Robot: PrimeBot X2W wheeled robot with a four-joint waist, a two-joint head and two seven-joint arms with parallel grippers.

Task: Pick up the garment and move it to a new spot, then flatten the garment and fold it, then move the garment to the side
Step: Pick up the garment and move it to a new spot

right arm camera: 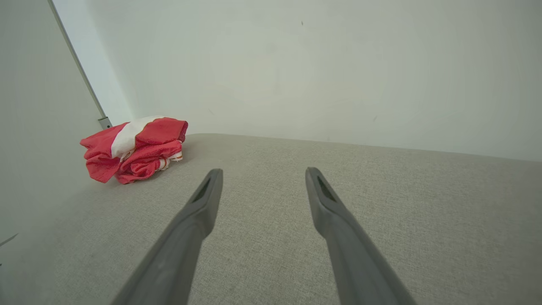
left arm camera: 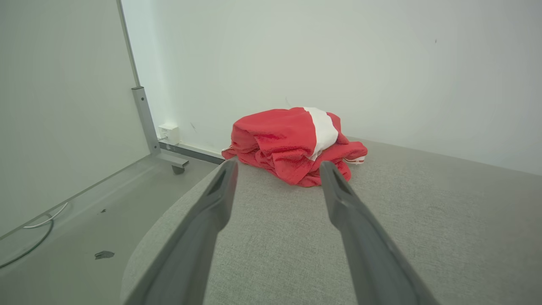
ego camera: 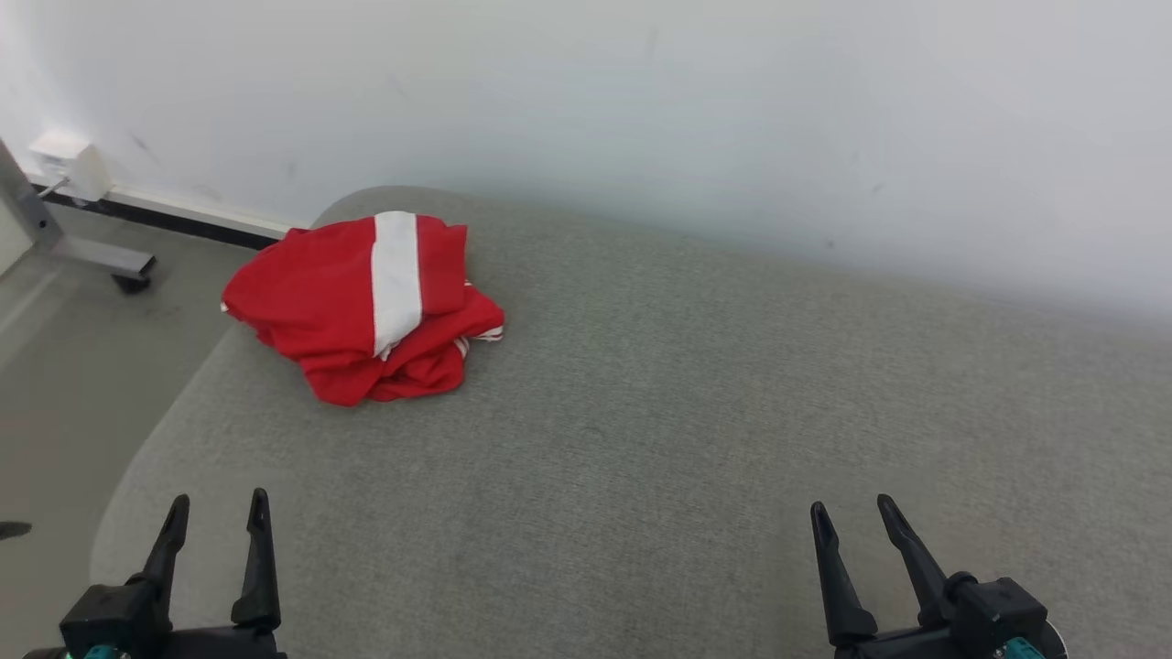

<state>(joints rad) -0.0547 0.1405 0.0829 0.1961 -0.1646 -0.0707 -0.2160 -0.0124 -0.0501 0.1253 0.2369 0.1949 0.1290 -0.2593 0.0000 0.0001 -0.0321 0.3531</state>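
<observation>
1. Two grippers sit low over the near edge of the grey fabric surface (ego camera: 641,439). The left gripper (ego camera: 220,499) is by the near left corner and the right gripper (ego camera: 851,503) is towards the near right, well apart from each other.
2. Both have their fingers spread wide with nothing between them. Neither grips or touches anything.
3. One garment (ego camera: 362,307), red with a white band, lies bunched in a heap at the far left rounded corner of the surface, close to the wall (ego camera: 732,110). Its left side reaches over the left edge. It lies well apart from both grippers.
4. Head view: seen from above, the white band runs from the far side to the near side across the top of the heap.
5. Left wrist view: the heap lies straight ahead of the left gripper's spread fingers, apart from them. This view adds the floor (left arm camera: 84,220) with a pale cable (left arm camera: 38,224) and a dark scrap (left arm camera: 103,254). It also adds an upright panel (left arm camera: 63,106) on a metal leg (left arm camera: 146,123) and a white wall box (left arm camera: 168,133).
6. Right wrist view: the heap lies far off to the left, and striped white trim (right arm camera: 171,159) shows at its right side. Bare fabric runs ahead of the fingers to the far edge.
</observation>
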